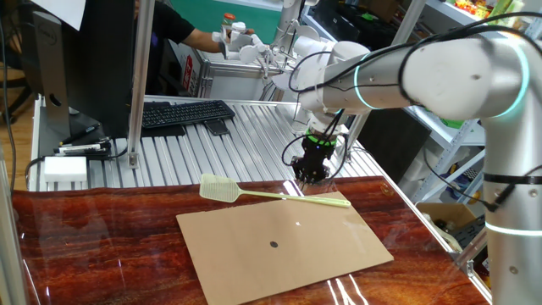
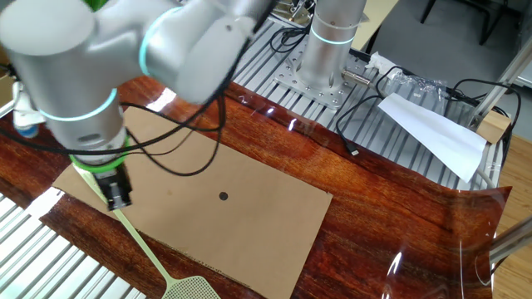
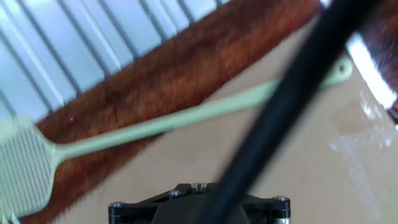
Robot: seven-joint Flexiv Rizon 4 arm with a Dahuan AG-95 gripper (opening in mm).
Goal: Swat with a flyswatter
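While gripper [image 1: 311, 175] hovers mid-frame with fingers pressed together on nothing, flyswatter [image 1: 254, 193] lies flat along upper edge of cardboard sheet [image 1: 284, 241], head at left. Not grasped yet; pickup and swat remain.

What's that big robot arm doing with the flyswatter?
The robot's gripper is hanging fingers-down just above the handle end of the flyswatter, and its fingers are shut. It isn't holding the flyswatter yet. The flyswatter lies flat, its handle along the edge of the cardboard sheet and its mesh head out on the wooden table. A small dark dot sits in the middle of the cardboard, probably the thing to swat.
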